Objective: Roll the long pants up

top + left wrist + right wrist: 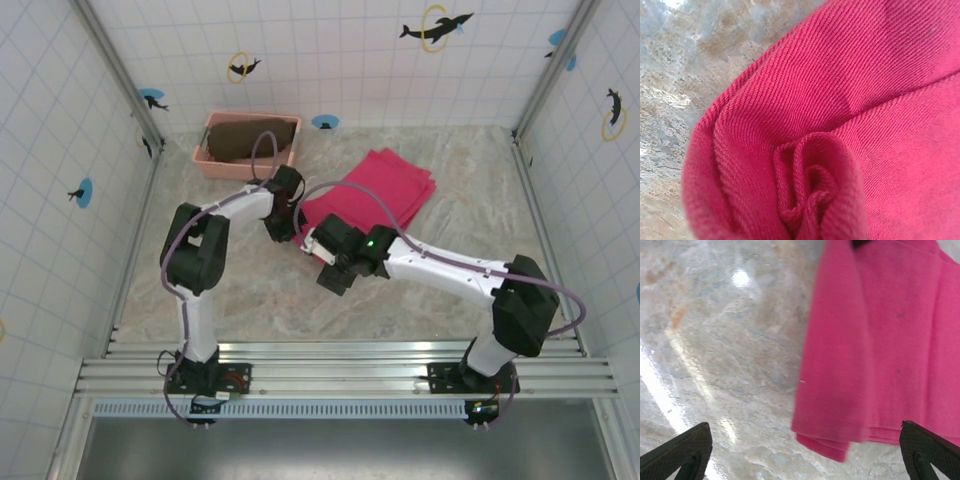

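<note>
R gripper [805, 432]: jaws wide apart, holding nothing, hanging over the near corner of the long pants [880, 340], w/ bare table [715, 340] beside it. L gripper [283, 218]: sits at the pants' near-left edge. Its wrist cam looks right onto a bunched curl of fabric and the fingers are hidden, so can't tell if apart or clamped. Pants lie folded in a flat stack mid-table, apart from the pink basket [245, 171] w/ dark brown cloth [250, 138] inside. Judgement: soft, light, floppy twill. Layers prob. slide & splay, so take both near-edge corners thru all layers & roll evenly.
</note>
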You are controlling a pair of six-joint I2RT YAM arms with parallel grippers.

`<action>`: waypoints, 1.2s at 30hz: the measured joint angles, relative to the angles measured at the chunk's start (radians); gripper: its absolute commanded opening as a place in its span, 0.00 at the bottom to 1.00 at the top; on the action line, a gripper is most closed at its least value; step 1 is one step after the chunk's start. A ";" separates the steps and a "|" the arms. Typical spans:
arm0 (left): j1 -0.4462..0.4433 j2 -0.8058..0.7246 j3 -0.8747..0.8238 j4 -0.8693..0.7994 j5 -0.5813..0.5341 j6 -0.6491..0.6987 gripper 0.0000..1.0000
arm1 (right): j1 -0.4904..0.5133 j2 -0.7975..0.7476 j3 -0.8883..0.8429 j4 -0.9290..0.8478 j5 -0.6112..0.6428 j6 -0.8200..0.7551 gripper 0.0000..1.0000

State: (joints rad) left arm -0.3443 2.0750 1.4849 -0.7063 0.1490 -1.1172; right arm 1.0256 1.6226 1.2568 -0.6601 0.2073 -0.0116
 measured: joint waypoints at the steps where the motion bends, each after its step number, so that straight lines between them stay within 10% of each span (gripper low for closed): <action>1: -0.004 0.023 0.043 -0.048 -0.008 0.004 0.00 | 0.025 0.022 0.010 0.001 0.022 0.005 0.99; 17: -0.016 0.140 0.246 -0.413 -0.066 0.048 0.00 | 0.172 0.385 0.171 -0.021 0.639 0.076 0.99; 36: -0.016 0.175 0.292 -0.515 -0.089 0.047 0.00 | 0.251 0.457 0.084 -0.055 0.724 0.211 0.99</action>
State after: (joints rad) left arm -0.3603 2.2505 1.7767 -1.2213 0.0605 -1.0698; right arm 1.2766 2.0792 1.3407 -0.7155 0.9314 0.1989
